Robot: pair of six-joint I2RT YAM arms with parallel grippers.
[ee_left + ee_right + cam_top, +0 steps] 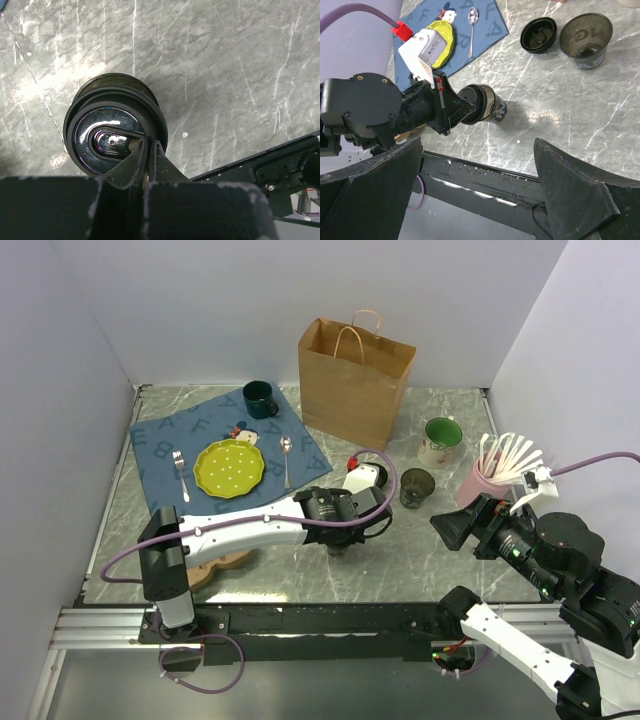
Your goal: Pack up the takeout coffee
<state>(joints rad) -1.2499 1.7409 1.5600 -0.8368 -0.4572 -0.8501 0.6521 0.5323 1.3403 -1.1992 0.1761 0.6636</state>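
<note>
**Coffee** [112,127]: a short, dark, round cup under a glossy black plastic lid with a raised rim and an oval recess. It is over the near middle of the counter [225,75], below the left tool [148,147].

**Left tool:** two matte black fingers [165,170] are drawn together on the lid's near rim and pinch it, one just inside the rim and one outside. They cover that part of the lid. From above, the arm [250,525] hides nearly all of the cup. Whether the cup's base touches the counter cannot be told.

**Right tool** [479,150]: spread wide, well apart to the right. Its blunt dark fingers are cut off by the frame's lower edge.

**Surroundings:** beyond the coffee lies a loose lid [538,34], black and round. Just beside it stands a smoky, translucent tumbler [585,35]. Farther back stands a bag [355,380] of creased brown paper, open at the top, with twisted loop handles.

**Counter:** grey stone veined in white, faintly glossy. Plain pale walls [200,300] enclose it on three sides.
</note>
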